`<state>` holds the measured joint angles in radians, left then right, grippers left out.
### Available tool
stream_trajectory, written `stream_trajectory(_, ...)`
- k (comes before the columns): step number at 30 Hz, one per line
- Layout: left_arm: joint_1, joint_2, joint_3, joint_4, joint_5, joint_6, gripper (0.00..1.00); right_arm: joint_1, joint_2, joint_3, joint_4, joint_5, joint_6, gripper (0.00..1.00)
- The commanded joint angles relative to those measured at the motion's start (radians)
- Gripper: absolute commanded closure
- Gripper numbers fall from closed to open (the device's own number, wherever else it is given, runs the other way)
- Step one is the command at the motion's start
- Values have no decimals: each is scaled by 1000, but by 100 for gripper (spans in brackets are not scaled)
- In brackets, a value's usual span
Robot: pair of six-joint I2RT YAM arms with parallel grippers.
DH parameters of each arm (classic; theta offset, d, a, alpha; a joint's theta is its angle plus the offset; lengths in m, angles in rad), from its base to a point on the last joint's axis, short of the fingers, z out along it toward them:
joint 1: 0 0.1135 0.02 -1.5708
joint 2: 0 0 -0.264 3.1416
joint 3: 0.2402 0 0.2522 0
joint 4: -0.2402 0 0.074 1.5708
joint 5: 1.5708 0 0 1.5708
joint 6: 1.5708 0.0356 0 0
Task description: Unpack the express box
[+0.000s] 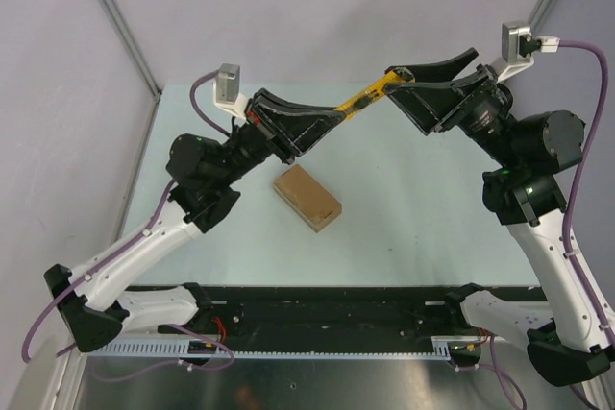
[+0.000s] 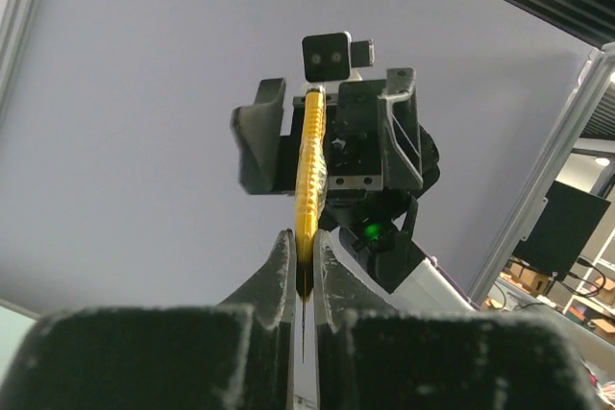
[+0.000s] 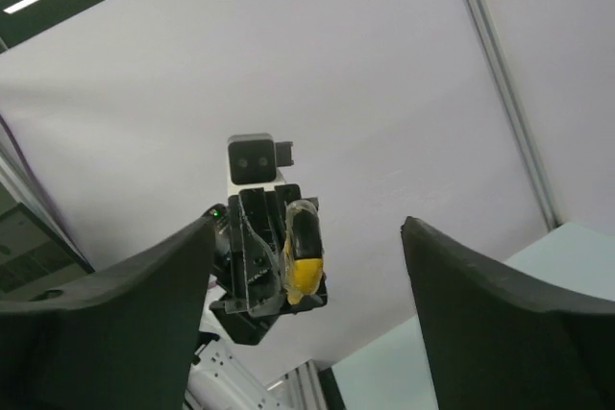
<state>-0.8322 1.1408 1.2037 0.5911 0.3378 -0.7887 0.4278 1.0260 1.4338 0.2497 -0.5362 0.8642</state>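
The express box [image 1: 307, 197], a small closed brown carton, lies flat on the table between the two arms. Both grippers are raised above the table's far half. A yellow-and-black utility knife [image 1: 365, 98] spans the gap between them. My left gripper [image 1: 336, 118] is shut on the knife's blade end [image 2: 310, 170], its fingers pinched tight on it [image 2: 306, 237]. My right gripper [image 1: 396, 84] stands open around the knife's other end, its fingers apart on either side. In the right wrist view [image 3: 307, 229] the knife [image 3: 306, 256] shows beyond the wide-apart fingers.
The pale green table [image 1: 404, 228] is walled by grey panels at the back and sides. A black rail [image 1: 317, 306] with the arm bases runs along the near edge. The box sits below and nearer than the raised grippers.
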Motion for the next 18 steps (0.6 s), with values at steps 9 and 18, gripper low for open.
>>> stream_trajectory(9,151,11,51,-106,414,-95,100,-80,32,5,-83,-350,-28,2)
stream_trajectory(18,156,20,57,-108,429,-99,100,-64,91,4,-35,-400,113,5)
